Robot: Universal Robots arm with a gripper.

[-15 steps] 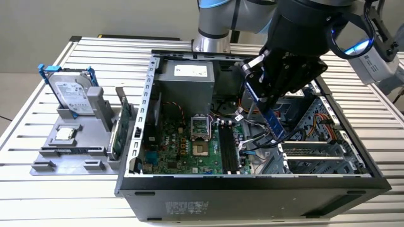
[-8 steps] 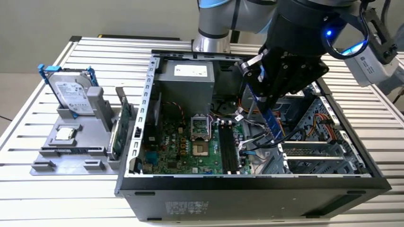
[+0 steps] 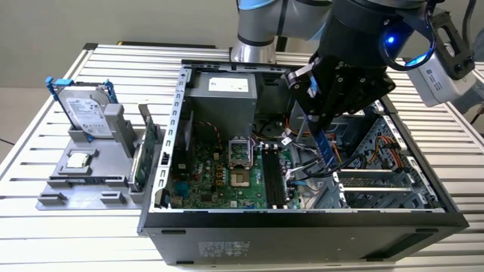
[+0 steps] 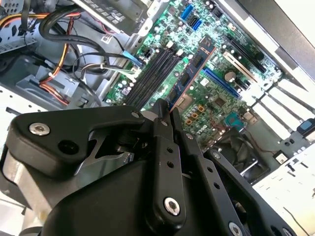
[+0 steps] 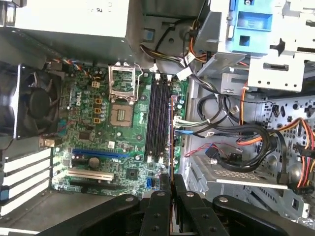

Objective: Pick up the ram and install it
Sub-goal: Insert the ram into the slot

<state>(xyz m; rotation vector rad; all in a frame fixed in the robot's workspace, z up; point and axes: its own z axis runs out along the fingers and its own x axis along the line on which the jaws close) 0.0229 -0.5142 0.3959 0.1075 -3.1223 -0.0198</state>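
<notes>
On the exterior view's left, a hard drive [image 3: 81,110] and a green card [image 3: 148,144] are stood in a grey holder [image 3: 76,191]. Beside it an open case [image 3: 302,232] is set, its motherboard [image 3: 219,173] and black slots [image 3: 274,177] exposed. Just right of the slots the ram [image 3: 325,150] is held level above the board, pinched between the fingers [image 5: 160,199] of the gripper [image 3: 319,120]. Loose cables [image 3: 298,170] are crowded by it, and a drive cage [image 3: 378,181] is seen further right.
</notes>
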